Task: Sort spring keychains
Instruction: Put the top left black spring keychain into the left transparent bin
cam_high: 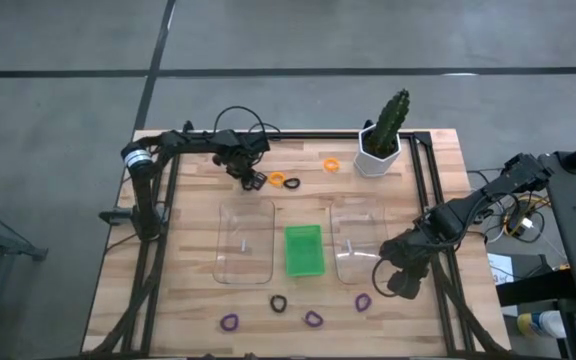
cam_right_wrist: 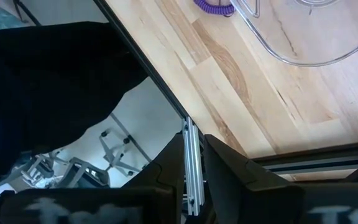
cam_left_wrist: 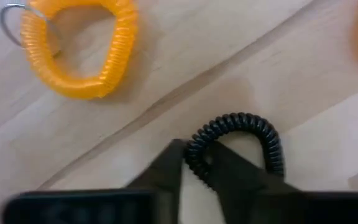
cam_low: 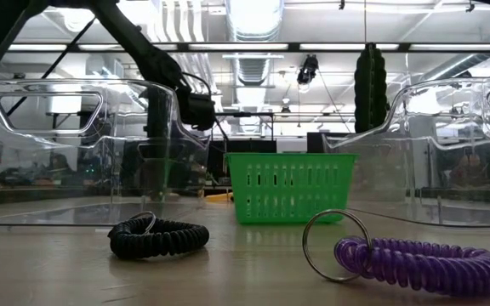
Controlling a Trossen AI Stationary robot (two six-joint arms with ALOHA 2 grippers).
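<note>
My left gripper (cam_high: 256, 180) is at the far side of the table, shut on a black spring keychain (cam_left_wrist: 241, 127). An orange keychain (cam_left_wrist: 79, 50) lies on the wood just beyond it. In the high view an orange keychain (cam_high: 277, 178), a black one (cam_high: 291, 183) and another orange one (cam_high: 331, 163) lie on the table there. Near the front edge lie a black keychain (cam_high: 281, 302) and three purple ones (cam_high: 229, 322) (cam_high: 313, 319) (cam_high: 362, 301). My right gripper (cam_high: 400, 283) waits, slightly open and empty, near the table's right edge. My left gripper pinches the black keychain's coil on one side of its loop (cam_left_wrist: 196, 152), between the two fingers. The fingers come from above, pointing down. The rest of the loop curves out beyond the fingertips; I cannot tell whether it is lifted off the wood.
Two clear trays (cam_high: 245, 262) (cam_high: 360, 265) flank a green tray (cam_high: 304, 268) at mid-table. A potted cactus (cam_high: 383, 140) stands at the far right. The right wrist view shows the table's metal edge rail (cam_right_wrist: 191, 168) and a purple keychain (cam_right_wrist: 213, 6).
</note>
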